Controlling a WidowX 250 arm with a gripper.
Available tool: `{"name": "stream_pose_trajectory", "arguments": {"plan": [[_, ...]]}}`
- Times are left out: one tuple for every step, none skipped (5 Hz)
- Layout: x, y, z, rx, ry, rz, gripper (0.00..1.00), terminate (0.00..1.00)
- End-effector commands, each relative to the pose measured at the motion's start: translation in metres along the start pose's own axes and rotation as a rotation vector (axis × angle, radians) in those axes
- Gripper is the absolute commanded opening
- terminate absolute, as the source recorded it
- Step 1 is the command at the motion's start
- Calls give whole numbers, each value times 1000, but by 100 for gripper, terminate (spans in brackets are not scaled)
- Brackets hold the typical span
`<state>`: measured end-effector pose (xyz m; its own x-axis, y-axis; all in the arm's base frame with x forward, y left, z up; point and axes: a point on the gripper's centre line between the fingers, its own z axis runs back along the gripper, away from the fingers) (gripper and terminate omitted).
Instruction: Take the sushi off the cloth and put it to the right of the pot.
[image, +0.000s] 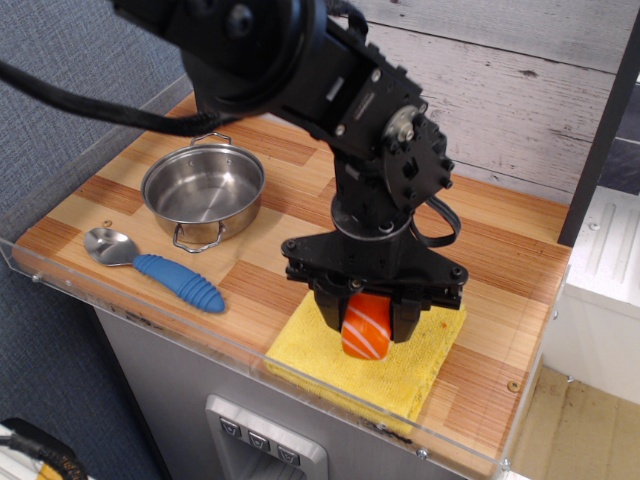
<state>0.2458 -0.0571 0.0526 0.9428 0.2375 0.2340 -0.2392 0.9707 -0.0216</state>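
My gripper (367, 322) is shut on the sushi (366, 327), a bright orange piece with thin white stripes, gripped between the two black fingers. It hangs just above the yellow cloth (310, 352), which lies at the front right of the wooden board. The shiny steel pot (203, 190) stands at the back left, well apart from the gripper. The black arm covers the board behind the cloth.
A metal spoon with a ribbed blue handle (178, 281) lies in front of the pot. A clear plastic rim (150, 318) runs along the front edge. Bare wooden board (280, 235) lies between pot and cloth. A plank wall stands behind.
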Motion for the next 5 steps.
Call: {"name": "stream_pose_trajectory", "arguments": {"plan": [[16, -2, 41, 21, -84, 21, 0, 0], [30, 2, 52, 28, -73, 44, 0, 0], [41, 7, 56, 24, -75, 70, 0, 0], [53, 16, 51, 79, -68, 75, 0, 0], [61, 47, 51, 107, -78, 137, 0, 0]]}}
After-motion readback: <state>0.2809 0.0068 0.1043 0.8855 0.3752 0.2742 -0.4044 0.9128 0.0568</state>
